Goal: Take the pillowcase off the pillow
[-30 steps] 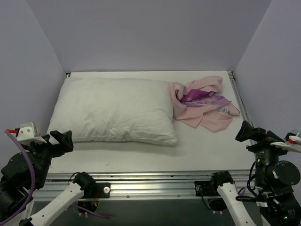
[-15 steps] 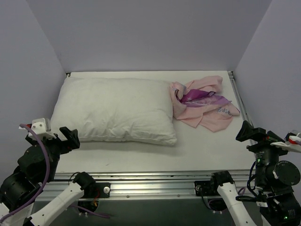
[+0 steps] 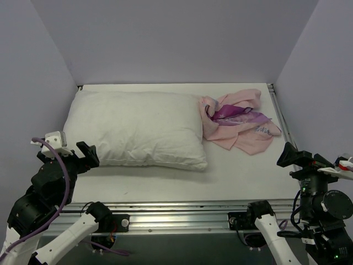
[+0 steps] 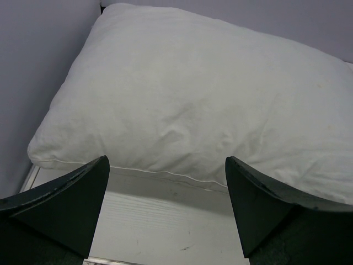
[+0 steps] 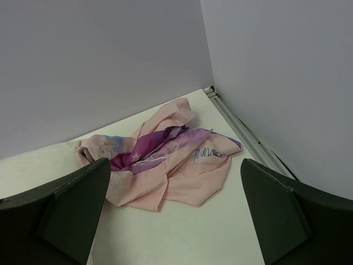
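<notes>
The plain white pillow (image 3: 132,130) lies bare on the left half of the table, filling most of the left wrist view (image 4: 193,99). The pillowcase (image 3: 238,121) is off it, crumpled in a pink and purple heap at the back right, just touching the pillow's right end (image 5: 182,171). My left gripper (image 3: 83,156) hovers open by the pillow's near left corner, nothing between its fingers (image 4: 166,160). At the near right, short of the pillowcase, my right gripper (image 3: 309,159) is open and empty (image 5: 175,161).
The white table (image 3: 237,171) is boxed in by pale lilac walls on the left, back and right. A metal rail (image 3: 278,113) runs along the right edge next to the pillowcase. Bare tabletop shows in front of the pillow and the pillowcase.
My left arm has swung up and to the right, closer to the pillow's near left corner. The right arm, pillow and pillowcase have not moved.
</notes>
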You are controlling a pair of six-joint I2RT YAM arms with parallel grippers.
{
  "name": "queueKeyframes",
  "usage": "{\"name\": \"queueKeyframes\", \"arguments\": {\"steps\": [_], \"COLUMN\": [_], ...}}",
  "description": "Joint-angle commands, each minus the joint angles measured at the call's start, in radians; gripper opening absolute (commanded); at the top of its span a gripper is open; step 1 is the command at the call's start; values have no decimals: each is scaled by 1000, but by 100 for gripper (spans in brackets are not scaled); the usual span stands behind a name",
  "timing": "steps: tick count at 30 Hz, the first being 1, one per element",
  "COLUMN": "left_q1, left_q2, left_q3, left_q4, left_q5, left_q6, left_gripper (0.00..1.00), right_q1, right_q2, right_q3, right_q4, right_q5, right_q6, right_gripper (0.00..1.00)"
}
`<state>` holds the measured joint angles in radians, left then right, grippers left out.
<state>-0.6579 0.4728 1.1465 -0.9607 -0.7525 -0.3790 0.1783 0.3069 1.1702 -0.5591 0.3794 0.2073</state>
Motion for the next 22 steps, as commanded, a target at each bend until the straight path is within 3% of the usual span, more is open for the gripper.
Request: {"name": "queueKeyframes", "arguments": {"steps": [1, 22], "left_q1": [6, 6], "left_q2": [18, 61], "left_q3": [19, 10], "left_q4": [37, 53], "left_q5": [-10, 15], "left_q6": [3, 12], "left_gripper": [94, 94], "right_q1": [9, 23], "right_q2": [-9, -11], "right_q3": [22, 31], "right_q4": [33, 30], "right_q5": [33, 56], "right_q6": [-17, -17], "right_gripper": [100, 100]}}
